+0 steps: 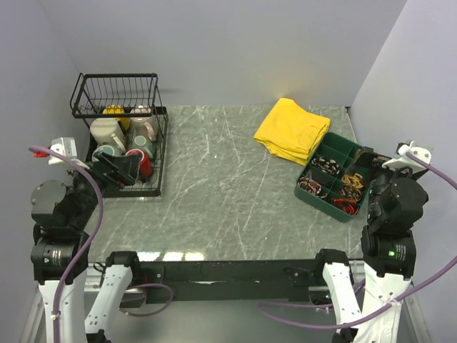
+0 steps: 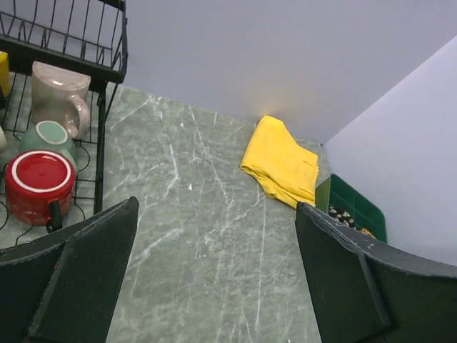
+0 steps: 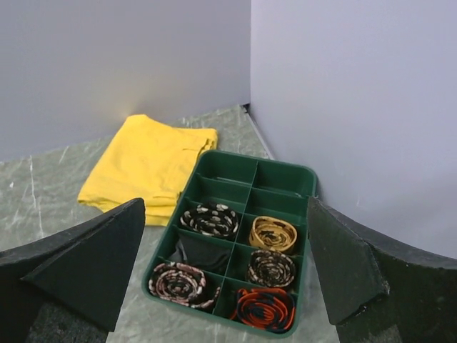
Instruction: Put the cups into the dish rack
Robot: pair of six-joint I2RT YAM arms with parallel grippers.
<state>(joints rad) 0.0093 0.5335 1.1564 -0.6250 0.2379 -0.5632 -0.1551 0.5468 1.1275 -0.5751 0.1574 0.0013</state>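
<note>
Cups [image 1: 106,131], six handled ceramic mugs, sit in the black wire dish rack [image 1: 114,89] at the far left corner of the grey marbled tabletop [image 1: 228,186]. Left pincer [image 2: 214,214] and right pincer [image 3: 225,207] both gape wide, empty.

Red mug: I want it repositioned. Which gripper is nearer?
Left. The left gripper hovers well above the red mug in the rack; the right gripper is across the table, by the green tray.

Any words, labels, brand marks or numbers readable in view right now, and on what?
No text can be read in any view.
The mugs in the dish rack are plain glaze.
The yellow cloth and green tray carry no print.
The rolled ties show only patterns.
</note>
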